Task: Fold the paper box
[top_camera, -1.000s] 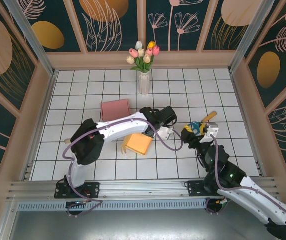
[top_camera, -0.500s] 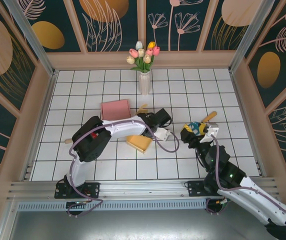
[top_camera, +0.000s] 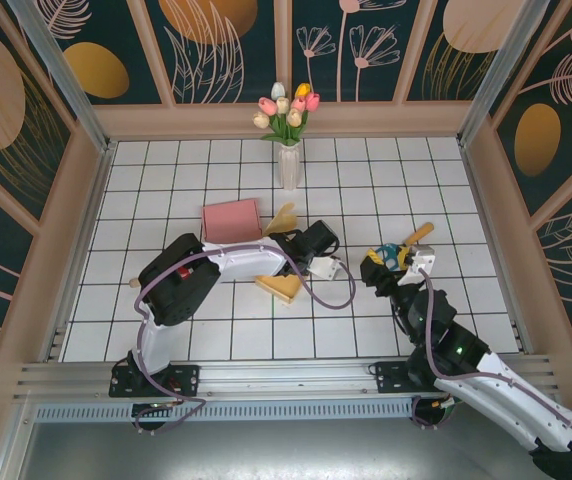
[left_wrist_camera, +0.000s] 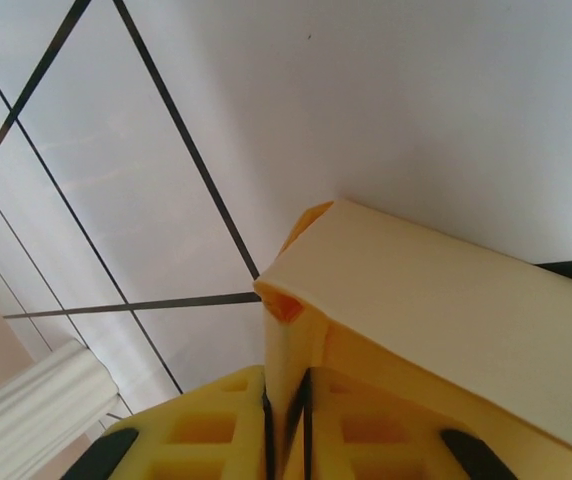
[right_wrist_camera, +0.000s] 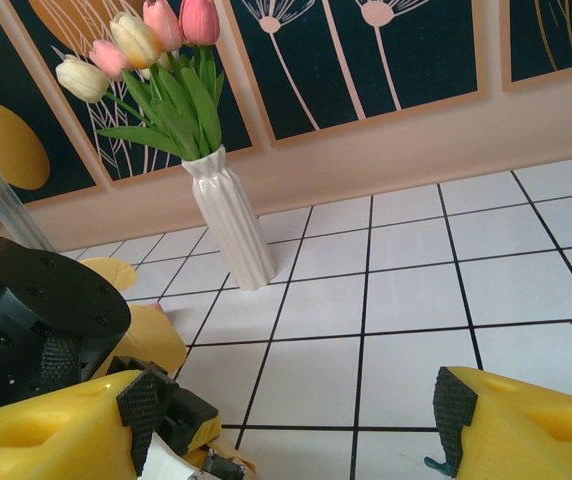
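Drawn back toward its own base since the earlier frame, the left arm is now bent more tightly over the white tiled surface. The yellow paper box, which lay broad and flat before, is now seen tipped up and narrower, just in front of the arm's wrist. The right arm has hardly shifted.

From above, a pink sheet is seen lying behind the left arm, and a yellow rounded flap stands just beside it; whether that flap belongs to the box cannot be told. A white vase of tulips stands near the back wall. The right tool is held to the right of the box, well apart from it.

In the left wrist view, the grip that the arm covers from above is made plain. The left tool is narrowed on a thin upright wall of the paper box, whose folded corner rises just beyond the yellow fingers.

In the right wrist view, the right tool is held wide, with bare tile between its black-padded fingers. The left arm's black wrist is seen at the left, with yellow paper behind it, and the vase stands beyond against the painted wall.
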`<state>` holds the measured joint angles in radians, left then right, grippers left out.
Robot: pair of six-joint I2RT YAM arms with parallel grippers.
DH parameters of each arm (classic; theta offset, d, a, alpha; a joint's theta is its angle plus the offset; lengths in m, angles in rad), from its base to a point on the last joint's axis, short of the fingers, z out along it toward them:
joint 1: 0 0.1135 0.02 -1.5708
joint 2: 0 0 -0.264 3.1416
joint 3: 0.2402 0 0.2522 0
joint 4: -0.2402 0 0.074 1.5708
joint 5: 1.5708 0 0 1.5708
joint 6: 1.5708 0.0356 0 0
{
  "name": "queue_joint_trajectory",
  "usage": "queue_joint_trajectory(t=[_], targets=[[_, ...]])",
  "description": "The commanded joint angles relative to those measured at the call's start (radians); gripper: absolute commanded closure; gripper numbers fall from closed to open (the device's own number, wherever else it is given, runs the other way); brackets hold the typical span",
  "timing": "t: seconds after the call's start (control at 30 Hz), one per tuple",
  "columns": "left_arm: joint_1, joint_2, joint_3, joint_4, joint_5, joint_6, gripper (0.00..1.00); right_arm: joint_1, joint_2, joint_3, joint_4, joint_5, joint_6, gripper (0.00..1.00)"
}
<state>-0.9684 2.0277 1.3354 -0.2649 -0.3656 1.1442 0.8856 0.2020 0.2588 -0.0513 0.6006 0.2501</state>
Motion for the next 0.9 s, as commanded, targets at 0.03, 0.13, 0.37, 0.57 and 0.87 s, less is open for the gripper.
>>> queue_joint_trajectory(t=[0.03,0.13,0.37,0.57,0.87], targets=[[0.001,-0.048,0.010,-0.024,-0.027,-0.041,0.75,-0.011,0.009,-0.012,0.031,-0.001,0.015,0.24],[-0.005,-0.080,-0.001,-0.011,-0.039,-0.047,0.69,-0.013,0.015,-0.015,0.032,-0.001,0.014,0.24],[-0.034,-0.146,0.005,0.027,-0.052,-0.088,0.59,-0.020,0.036,-0.013,0.035,0.000,0.006,0.24],[-0.047,-0.255,0.048,0.079,-0.048,-0.332,0.63,-0.025,0.039,-0.015,0.038,0.003,-0.003,0.25],[-0.023,-0.399,0.161,-0.162,-0.219,-1.044,0.57,-0.030,0.039,-0.021,0.054,-0.014,-0.023,0.24]])
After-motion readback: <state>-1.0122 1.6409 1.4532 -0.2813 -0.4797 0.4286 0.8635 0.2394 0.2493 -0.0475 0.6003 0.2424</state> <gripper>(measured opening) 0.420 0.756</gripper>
